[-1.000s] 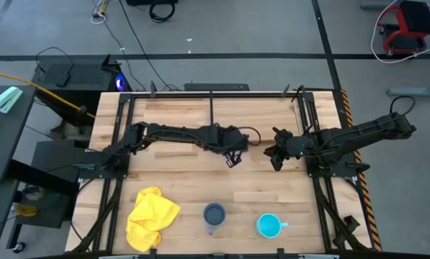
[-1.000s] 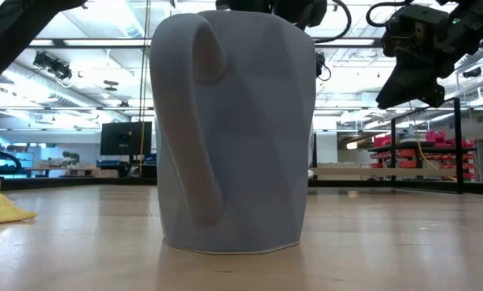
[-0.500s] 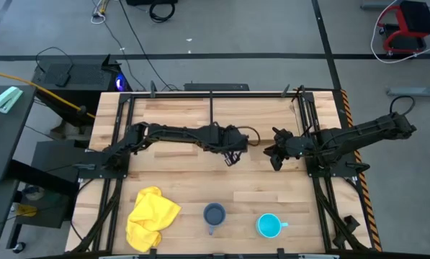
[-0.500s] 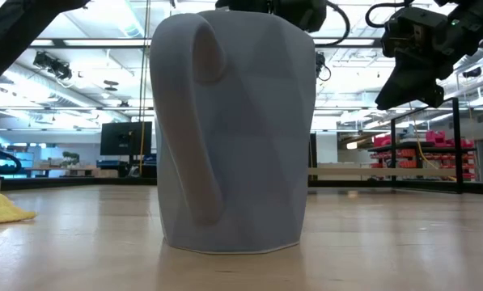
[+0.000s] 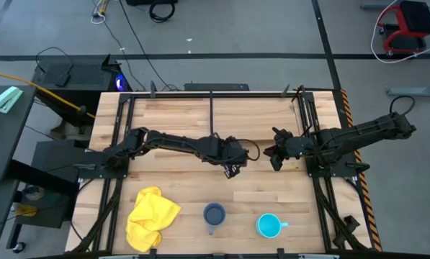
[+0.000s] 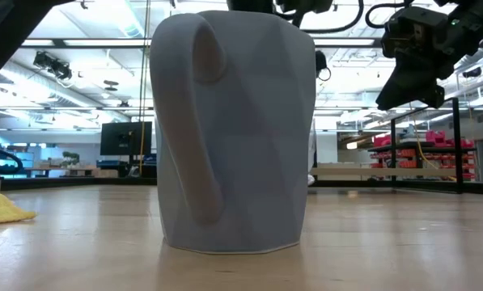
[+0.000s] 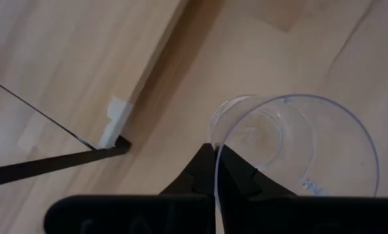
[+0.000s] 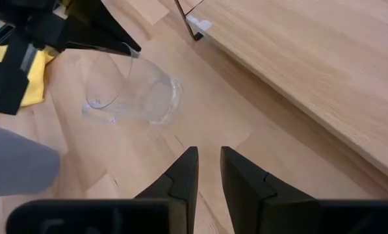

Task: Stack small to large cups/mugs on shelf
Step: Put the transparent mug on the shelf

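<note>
At centre frame in the high view, the left gripper [image 5: 231, 170] pinches the rim of a clear glass cup [image 7: 297, 146], transparent and tilted; the right gripper [image 8: 207, 170] hovers nearby, slightly parted, empty.

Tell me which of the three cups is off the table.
The clear glass cup, tilted and pinched at its rim by the left gripper. The grey-blue mug and cyan mug stand on the tabletop.

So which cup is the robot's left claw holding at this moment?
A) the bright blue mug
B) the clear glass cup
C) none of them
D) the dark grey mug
B: the left gripper is pinched shut on the rim of the clear glass cup, while the cyan mug and the dark grey-blue mug stand untouched near the table's front edge.
</note>
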